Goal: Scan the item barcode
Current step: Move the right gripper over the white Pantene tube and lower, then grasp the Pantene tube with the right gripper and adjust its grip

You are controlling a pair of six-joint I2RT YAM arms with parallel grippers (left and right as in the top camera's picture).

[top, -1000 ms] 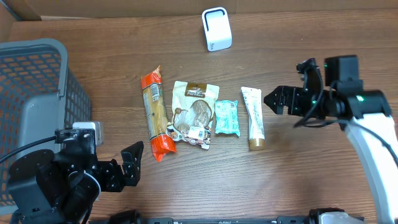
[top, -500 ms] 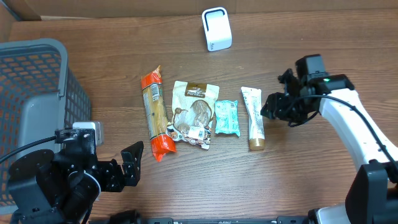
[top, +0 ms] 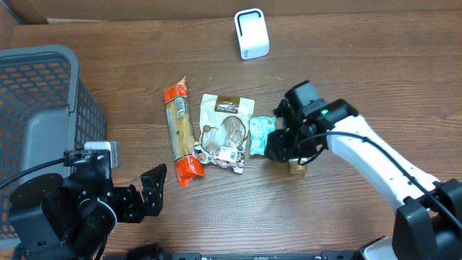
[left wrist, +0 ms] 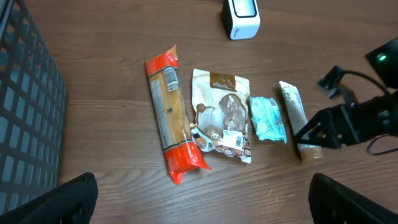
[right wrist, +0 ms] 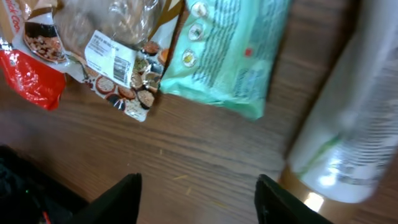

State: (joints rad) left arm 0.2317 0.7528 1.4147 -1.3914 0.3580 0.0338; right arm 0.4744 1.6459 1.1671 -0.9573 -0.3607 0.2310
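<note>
The tube point(top: 296, 167), white with a gold cap, lies on the table point(top: 361, 58) directly under the right gripper point(top: 273, 147). From overhead only its cap end shows past the arm. In the right wrist view the tube point(right wrist: 348, 112) runs down the right edge of the frame and its cap sits just beside the gripper's right finger. I cannot tell whether they touch. The right gripper point(right wrist: 199, 186) is partly open, with bare wood between its two fingers, and it holds nothing.

Just left of the tube lies a teal packet point(top: 260, 133), parallel to it and apart from it by a thin strip of wood. Left of the tube again, beyond the packet, is a brown snack pouch point(top: 224, 130) with a white barcode label near its lower edge. Its right side meets the packet. Farther left of the tube, beyond the pouch, is a long orange-ended pasta pack point(top: 182, 133), lying lengthwise like the rest. All four things lie flat in one row.

Behind the tube, well apart and towards the far edge, stands a small white scanner point(top: 251, 34). Far to the left of the tube, at the table's side, is a grey mesh basket point(top: 36, 108).

The left gripper point(top: 148, 191) hangs high at the near left, well apart from the tube, with its fingers spread wide and nothing between them.
</note>
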